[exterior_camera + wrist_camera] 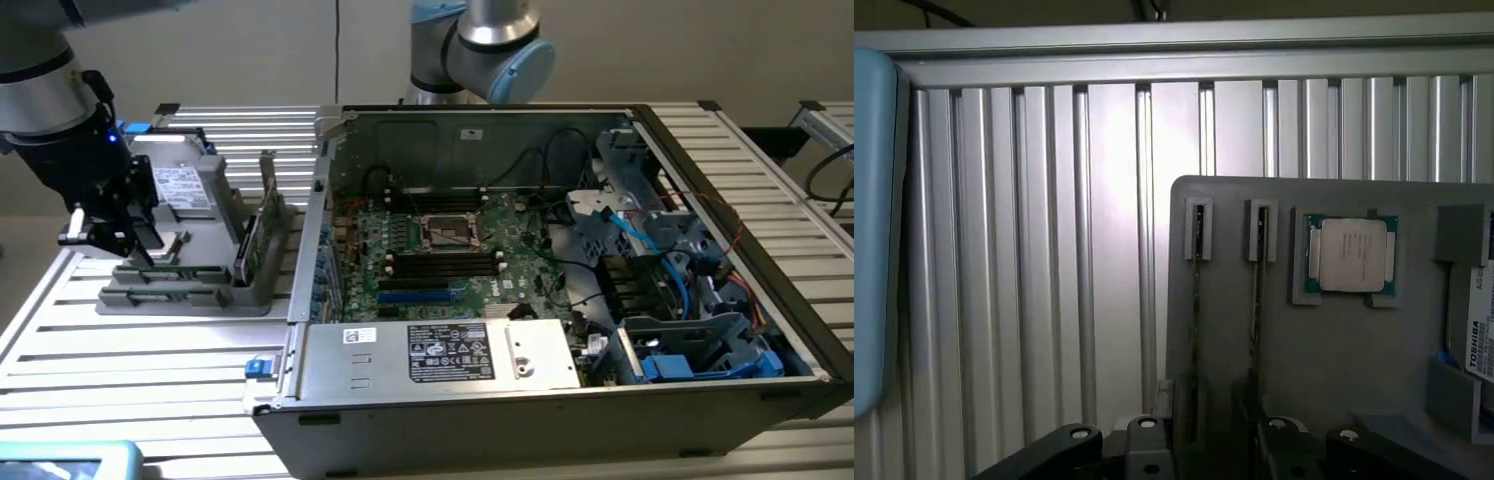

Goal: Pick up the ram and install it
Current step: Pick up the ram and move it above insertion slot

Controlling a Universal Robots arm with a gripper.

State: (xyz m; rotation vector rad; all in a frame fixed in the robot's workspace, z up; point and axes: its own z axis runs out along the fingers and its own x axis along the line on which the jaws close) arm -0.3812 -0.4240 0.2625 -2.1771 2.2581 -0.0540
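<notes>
Claw (114,240): spread, pinching nothing; at 9 o'clock in the exterior view, low over the grey fixture.
Ram (1197,300): two sticks on edge in parallel slots, along the fixture edge that borders the bare slats; their lines run between the claw's two sides.
Fixture (1334,375): grey block directly under the claw.
Processor chip (1351,255): flat in its pocket, just beside the ram slots.
Hard drive (180,185): on the fixture, 1 o'clock from the claw.
Table (147,350): ribbed aluminium slats; open strip at 6 o'clock from the fixture.
Computer case (561,400): lid off, 3 o'clock from the fixture, its wall just beside it.
Memory slots (441,265): black, inside the case beside the socket.
Second arm (481,40): 12 o'clock, behind the case.
</notes>
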